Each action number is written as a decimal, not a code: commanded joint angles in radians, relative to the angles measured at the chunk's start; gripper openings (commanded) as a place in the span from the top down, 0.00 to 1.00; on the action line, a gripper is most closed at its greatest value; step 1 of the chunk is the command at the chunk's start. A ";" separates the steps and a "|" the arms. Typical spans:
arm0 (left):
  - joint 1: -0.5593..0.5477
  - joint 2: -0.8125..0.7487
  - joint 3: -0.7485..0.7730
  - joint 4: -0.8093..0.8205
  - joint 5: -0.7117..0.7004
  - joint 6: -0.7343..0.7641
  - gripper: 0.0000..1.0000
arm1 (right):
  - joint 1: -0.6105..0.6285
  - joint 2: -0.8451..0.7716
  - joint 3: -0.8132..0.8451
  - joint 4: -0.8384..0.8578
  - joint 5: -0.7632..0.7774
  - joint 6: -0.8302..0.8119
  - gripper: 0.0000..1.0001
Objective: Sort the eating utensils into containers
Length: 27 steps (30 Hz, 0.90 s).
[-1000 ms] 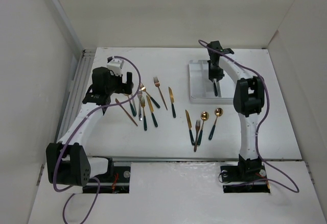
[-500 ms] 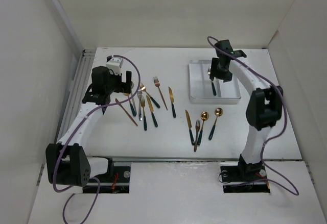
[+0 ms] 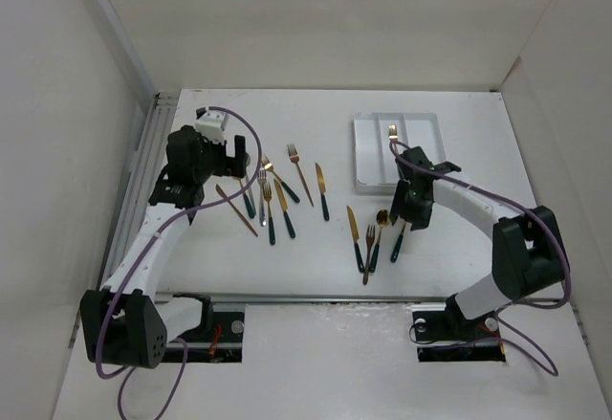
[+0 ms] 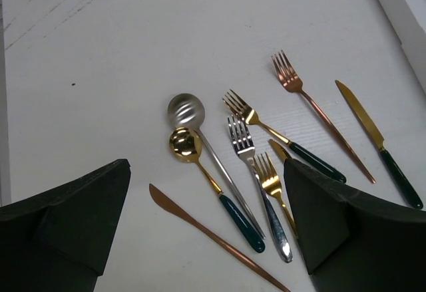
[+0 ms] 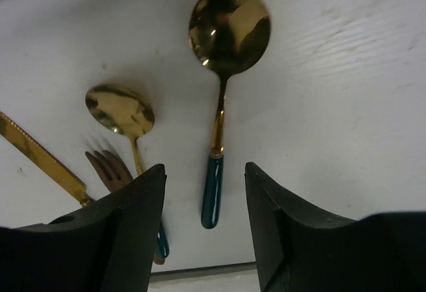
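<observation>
The white tray (image 3: 361, 157) stands at the back right, and one gold fork (image 3: 391, 135) lies in it. My right gripper (image 3: 407, 217) is open. In the right wrist view my right gripper (image 5: 205, 169) is low over the table, its jaws on either side of the green handle of a gold spoon (image 5: 221, 99). My left gripper (image 3: 239, 158) is open and empty above the left cluster of utensils (image 3: 273, 195). In the left wrist view my left gripper (image 4: 205, 189) hangs over a copper knife (image 4: 200, 224) and a gold spoon (image 4: 193, 155).
A second gold spoon (image 5: 123, 112), a copper fork (image 5: 106, 165) and a gold knife (image 5: 40, 159) lie just left of the right gripper. The left cluster holds a silver spoon (image 4: 186, 111), several forks (image 4: 245, 142) and a gold knife (image 4: 369, 129). Walls enclose the table.
My right arm has drawn back from over the tray toward the near side and is now over the spoon. The fork stays in the tray. My left arm has barely moved.
</observation>
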 commanded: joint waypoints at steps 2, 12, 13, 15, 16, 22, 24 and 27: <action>-0.026 -0.063 -0.024 0.042 -0.004 -0.004 0.00 | 0.045 -0.034 -0.036 0.068 -0.022 0.099 0.44; -0.036 -0.135 -0.034 0.000 -0.023 -0.004 0.00 | 0.054 0.016 -0.165 0.178 -0.045 0.109 0.53; -0.036 -0.144 -0.034 0.000 -0.023 -0.004 0.00 | 0.054 0.036 -0.165 0.189 -0.036 0.109 0.55; -0.036 -0.157 -0.034 -0.010 -0.023 -0.004 0.00 | 0.054 0.036 -0.155 0.189 -0.036 0.100 0.65; -0.036 -0.157 -0.043 -0.020 -0.032 -0.004 0.00 | 0.054 0.036 -0.154 0.189 -0.025 0.099 0.70; -0.036 -0.167 -0.052 -0.040 -0.102 -0.071 0.00 | 0.054 -0.011 -0.165 0.157 -0.007 0.099 1.00; -0.036 -0.167 -0.052 -0.040 -0.115 -0.100 0.00 | 0.063 -0.051 -0.144 0.109 0.014 0.090 1.00; -0.036 -0.167 -0.024 -0.064 -0.079 -0.100 0.00 | 0.109 -0.124 -0.055 0.008 0.086 0.057 1.00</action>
